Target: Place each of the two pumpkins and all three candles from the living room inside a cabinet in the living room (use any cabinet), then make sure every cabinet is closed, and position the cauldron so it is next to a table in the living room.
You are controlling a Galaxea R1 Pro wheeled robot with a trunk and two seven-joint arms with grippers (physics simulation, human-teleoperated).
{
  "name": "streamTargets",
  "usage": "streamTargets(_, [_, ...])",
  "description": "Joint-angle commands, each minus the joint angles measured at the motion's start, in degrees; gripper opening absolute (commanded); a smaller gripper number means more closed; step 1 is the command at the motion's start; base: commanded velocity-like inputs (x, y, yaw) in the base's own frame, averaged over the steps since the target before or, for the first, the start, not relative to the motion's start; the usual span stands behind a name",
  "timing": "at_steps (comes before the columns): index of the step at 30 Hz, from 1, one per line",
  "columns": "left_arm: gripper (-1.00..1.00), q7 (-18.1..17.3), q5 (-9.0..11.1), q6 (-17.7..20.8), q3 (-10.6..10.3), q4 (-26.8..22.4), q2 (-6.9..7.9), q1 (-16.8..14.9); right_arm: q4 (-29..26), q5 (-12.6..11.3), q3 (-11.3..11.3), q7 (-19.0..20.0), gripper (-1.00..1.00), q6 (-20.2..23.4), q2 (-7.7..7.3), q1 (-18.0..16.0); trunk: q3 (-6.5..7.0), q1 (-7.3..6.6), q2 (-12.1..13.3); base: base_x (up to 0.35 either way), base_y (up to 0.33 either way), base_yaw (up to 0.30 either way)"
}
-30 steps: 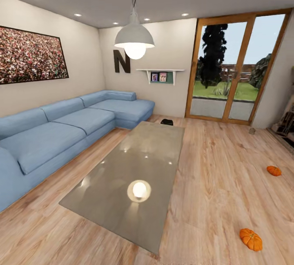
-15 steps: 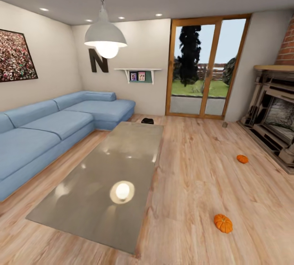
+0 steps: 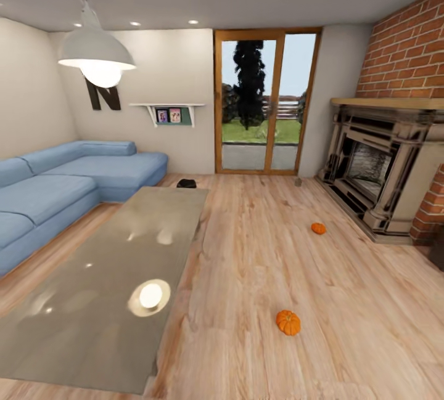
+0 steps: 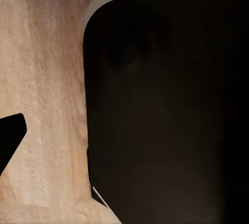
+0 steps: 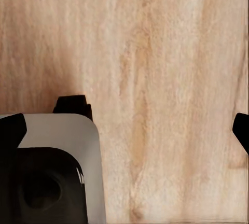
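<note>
Two orange pumpkins lie on the wood floor in the head view, one near (image 3: 288,322) and one farther off (image 3: 318,228) before the fireplace. The grey glossy table (image 3: 92,301) stretches along the left. Past its far end sits the small black cauldron (image 3: 186,183). A tiny beige object, perhaps a candle (image 3: 298,182), stands by the glass door. No cabinet can be made out. My right gripper (image 5: 125,130) hangs open over bare floor, its fingertips (image 5: 241,130) wide apart. One fingertip (image 4: 10,141) of my left gripper (image 4: 124,141) shows spread to the picture's edge, beside the robot's dark base.
A blue corner sofa (image 3: 55,184) lines the left wall. The brick-and-stone fireplace (image 3: 376,172) fills the right side, with a dark edge (image 3: 439,255) beyond it. A pendant lamp (image 3: 95,55) hangs over the table. Open floor lies between table and fireplace.
The head view has swung to the right: sofa, table and pumpkins slid left in the picture and the fireplace came into view. Nothing on the floor moved.
</note>
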Motion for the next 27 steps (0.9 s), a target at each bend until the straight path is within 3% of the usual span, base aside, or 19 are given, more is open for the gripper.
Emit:
streamTargets(1, [1.0,0.3,0.0,0.1,0.0,-0.4,-0.05,0.0,0.0,-0.2,0.0,0.0,1.0,0.0,0.01,0.0,-0.05,0.0,0.0,0.0,-0.35,-0.298])
streamTargets(13, [1.0,0.2,-0.2,1.4,-0.1,-1.6,-1.55,-1.5,0.0,-0.2,0.0,0.0,1.0,0.3,0.01,0.0,-0.05,0.0,0.0,0.0,-0.35,-0.299])
streamTargets(15, [1.0,0.1,-0.1,3.0,-0.1,-1.9,-1.94,-3.5,0.0,-0.2,0.0,0.0,1.0,0.3,0.01,0.0,-0.05,0.0,0.0,0.0,-0.35,-0.3])
streamTargets(17, [1.0,0.1,0.0,10.4,-0.1,-4.2,-4.14,-9.4,0.0,-0.2,0.0,0.0,1.0,0.3,0.01,-0.1,-0.05,0.0,0.0,0.0,-0.35,-0.3])
streamTargets(20, [1.0,0.1,0.0,15.1,-0.2,-6.1,-5.75,-12.5,-0.4,-0.2,0.0,0.0,1.0,0.4,0.01,-0.1,-0.05,0.0,0.0,0.0,-0.35,-0.3])
streamTargets(25, [1.0,0.1,0.0,19.1,-0.3,-8.9,-6.92,-14.7,-2.3,-0.9,0.0,-0.1,1.0,0.6,-0.05,-0.1,-0.05,0.0,0.0,0.0,-0.35,-0.3])
streamTargets(27, [1.0,0.0,0.0,20.0,-0.3,-9.8,-7.28,-15.3,-3.0,-2.3,0.0,0.1,1.0,0.6,-0.15,-0.1,-0.05,0.0,0.0,0.0,-0.35,-0.3])
